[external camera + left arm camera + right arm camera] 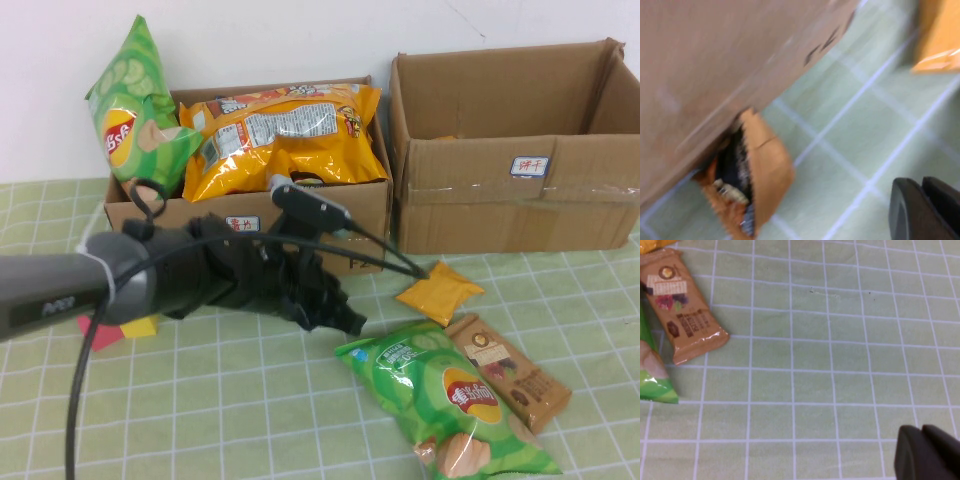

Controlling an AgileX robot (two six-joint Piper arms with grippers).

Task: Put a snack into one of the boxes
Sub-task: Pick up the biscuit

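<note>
I judge this the reach: nothing is grasped yet. My left gripper [335, 315] hangs low over the worktop [230, 400], just in front of the left box [370, 215], which is already heaped with an orange bag [285, 135]. Its jaws look pressed together, holding nothing. The loose snacks lie beyond the tips: a small orange-brown packet against the left box nearest, the small yellow packet [440, 291], green chip bag [445, 400] and brown bar [508, 370] farther. Next I must part the jaws and close the gap. My right gripper [927, 455] sits off to the side, jaws clenched, empty.
</note>
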